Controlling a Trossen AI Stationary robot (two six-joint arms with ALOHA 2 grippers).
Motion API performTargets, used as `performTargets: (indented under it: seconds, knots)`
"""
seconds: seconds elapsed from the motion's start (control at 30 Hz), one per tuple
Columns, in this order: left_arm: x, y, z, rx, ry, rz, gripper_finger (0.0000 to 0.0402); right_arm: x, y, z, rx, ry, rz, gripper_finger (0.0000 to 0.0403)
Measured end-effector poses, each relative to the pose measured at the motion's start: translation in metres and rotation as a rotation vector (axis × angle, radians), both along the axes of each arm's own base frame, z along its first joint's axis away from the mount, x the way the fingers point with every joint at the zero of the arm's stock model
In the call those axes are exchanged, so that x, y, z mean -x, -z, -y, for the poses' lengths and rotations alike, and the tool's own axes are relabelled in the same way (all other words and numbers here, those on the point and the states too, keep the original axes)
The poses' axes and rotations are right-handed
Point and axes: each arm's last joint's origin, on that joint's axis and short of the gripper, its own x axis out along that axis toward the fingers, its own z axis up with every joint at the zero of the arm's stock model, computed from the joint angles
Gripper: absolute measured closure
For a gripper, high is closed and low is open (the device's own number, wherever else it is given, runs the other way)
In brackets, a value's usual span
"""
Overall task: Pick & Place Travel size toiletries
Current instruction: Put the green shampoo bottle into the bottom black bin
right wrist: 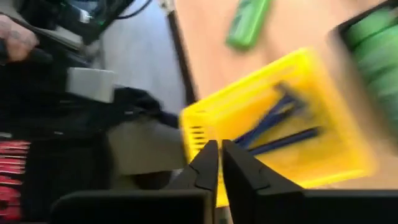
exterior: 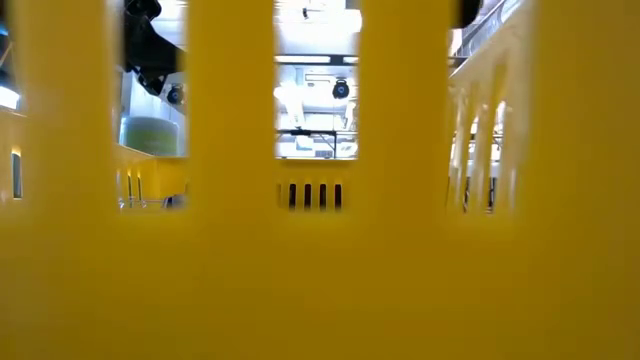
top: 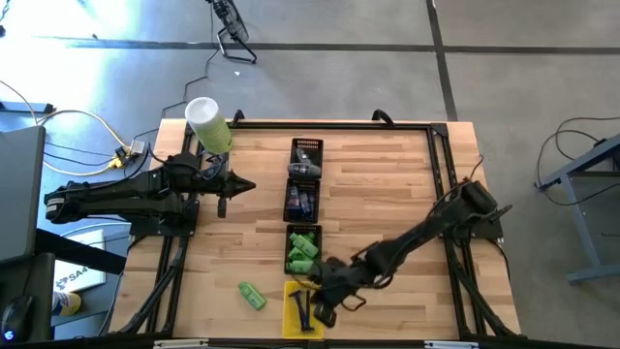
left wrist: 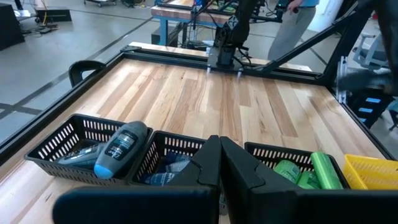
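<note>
Three black trays stand in a column down the table's middle, with a yellow tray (top: 289, 315) at the near edge. The far tray holds a grey-blue oval piece (left wrist: 121, 149), and the nearest black tray (top: 289, 254) holds green bottles (top: 304, 247). Thin dark-blue sticks (right wrist: 280, 124) lie in the yellow tray. One green bottle (top: 252, 296) lies loose on the table, left of the yellow tray. My right gripper (right wrist: 220, 165) hovers shut over the yellow tray's far right part, with nothing between its fingers. My left gripper (left wrist: 220, 162) waits shut at the table's left, pointing at the trays.
A big pale-green cylinder with a white top (top: 208, 124) stands at the far left corner. The middle black tray (top: 301, 201) holds blue items. The yellow tray's wall (exterior: 320, 260) fills the low view. Bare wood lies left and right of the tray column.
</note>
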Motion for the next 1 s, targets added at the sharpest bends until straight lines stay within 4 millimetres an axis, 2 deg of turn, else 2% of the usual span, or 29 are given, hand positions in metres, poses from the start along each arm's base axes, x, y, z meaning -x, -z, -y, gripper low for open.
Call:
performTargets:
  seconds: [0.3, 0.43, 0.6, 0.8, 1.0]
  knots:
    - [0.0, 0.0, 0.0, 0.0, -0.001, -0.001, 0.0401, 0.034, -0.047, 0.043, 0.366, -0.044, 0.026, 0.04]
    - [0.0, 0.0, 0.0, 0.0, -0.002, -0.001, 0.0401, 0.05, -0.059, 0.063, 0.465, -0.054, 0.035, 0.0401]
    - [0.0, 0.001, 0.0, 0.002, -0.002, -0.009, 0.0401, 0.072, -0.059, 0.096, 0.522, -0.075, 0.055, 0.0401]
    - [0.0, 0.001, 0.0, -0.022, 0.003, -0.009, 0.0401, 0.104, -0.039, 0.138, 0.546, -0.089, 0.073, 0.0401]
    - [0.0, 0.0, 0.0, -0.052, 0.007, -0.001, 0.0401, 0.137, -0.027, 0.168, 0.534, -0.063, 0.181, 0.04]
